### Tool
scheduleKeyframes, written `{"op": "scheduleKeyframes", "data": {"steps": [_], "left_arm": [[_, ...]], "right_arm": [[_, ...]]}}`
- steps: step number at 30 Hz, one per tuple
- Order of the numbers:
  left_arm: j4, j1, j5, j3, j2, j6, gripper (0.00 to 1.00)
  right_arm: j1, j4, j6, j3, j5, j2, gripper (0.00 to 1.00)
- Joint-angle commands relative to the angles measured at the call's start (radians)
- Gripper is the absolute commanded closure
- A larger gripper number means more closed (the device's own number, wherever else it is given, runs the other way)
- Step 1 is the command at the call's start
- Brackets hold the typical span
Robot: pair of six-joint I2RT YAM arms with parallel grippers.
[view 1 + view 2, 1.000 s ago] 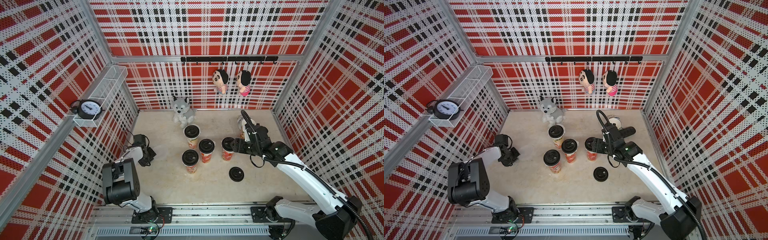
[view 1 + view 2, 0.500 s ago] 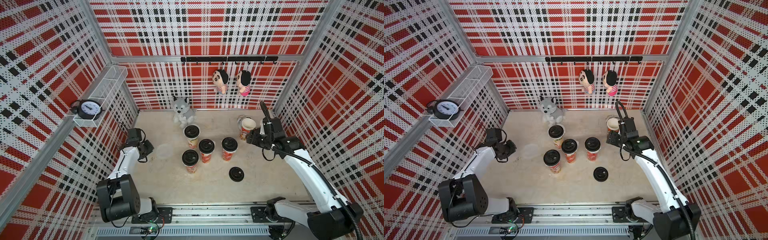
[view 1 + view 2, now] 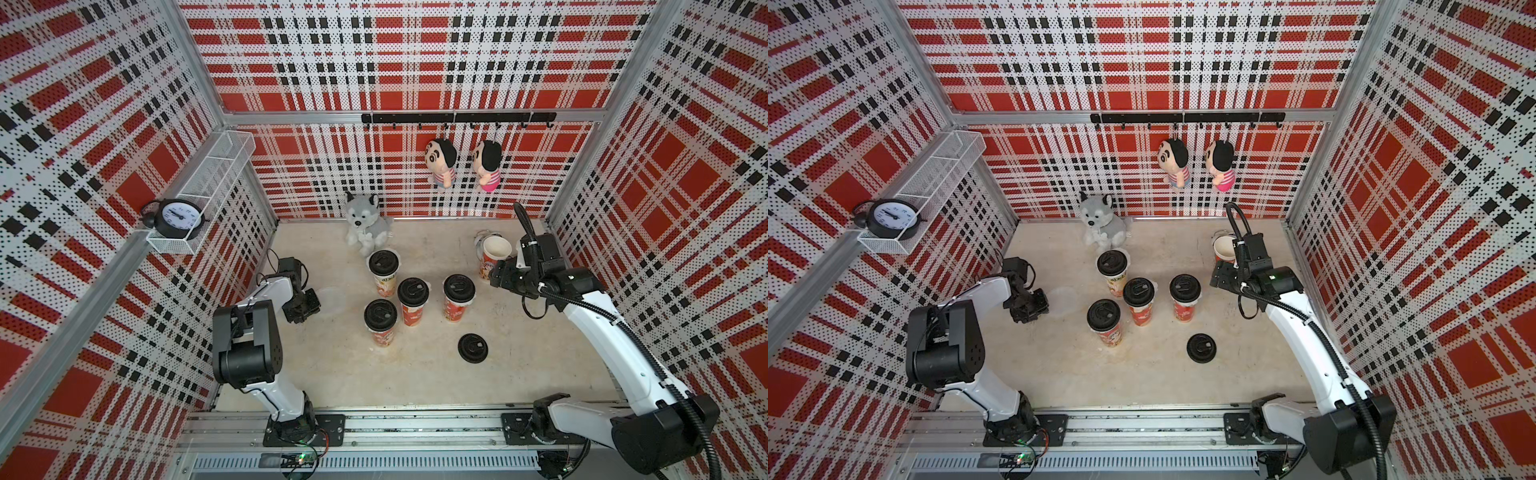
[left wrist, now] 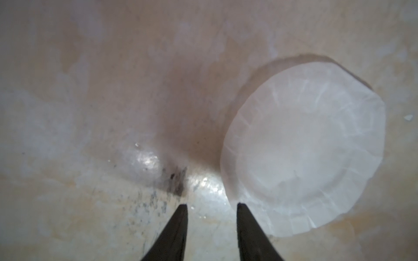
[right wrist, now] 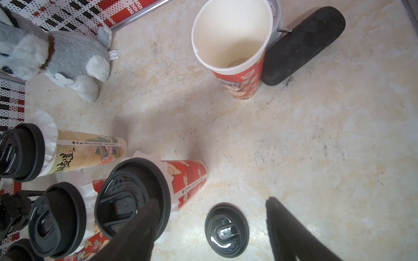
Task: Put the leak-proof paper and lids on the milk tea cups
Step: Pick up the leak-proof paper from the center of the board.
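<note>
One sheet of leak-proof paper [image 3: 332,297] [image 3: 1064,297] [image 4: 303,153] lies flat on the floor. It is just right of my left gripper [image 3: 309,306] [image 4: 212,204], which is open and empty, with one fingertip at the sheet's edge. Several milk tea cups [image 3: 412,299] [image 3: 1139,299] stand mid-floor with black lids. White crinkly paper [image 5: 48,133] sticks out under those lids. One red cup [image 3: 494,257] [image 5: 233,38] stands uncovered at the back right. My right gripper [image 3: 496,276] [image 5: 212,200] hovers open beside that cup, holding nothing.
A loose black lid [image 3: 472,348] [image 5: 226,230] lies on the floor in front of the cups. A grey husky plush [image 3: 368,224] sits at the back wall. A flat black case [image 5: 303,45] lies to the right of the uncovered cup. Plaid walls close in on three sides.
My left gripper has opened, and the paper sheet now lies on the floor beside it. My right gripper has moved right, away from the lidded cups toward the uncovered cup, and opened wider.
</note>
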Motion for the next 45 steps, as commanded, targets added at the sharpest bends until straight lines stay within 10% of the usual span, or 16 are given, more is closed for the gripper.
{"op": "scheduleKeyframes", "data": {"steps": [1,21,45], "left_arm": [[-0.015,-0.003,-0.019,0.045,0.025,0.026,0.59],[-0.018,-0.068,-0.147,0.131,0.184,-0.034,0.59],[0.058,-0.076,-0.159,0.04,0.154,-0.069,1.0]], "right_arm": [[-0.006,-0.015,-0.016,0.002,0.015,0.009,0.22],[-0.015,0.028,-0.021,-0.06,0.001,0.0,0.21],[-0.068,-0.013,-0.051,-0.07,0.007,-0.05,0.21]]}}
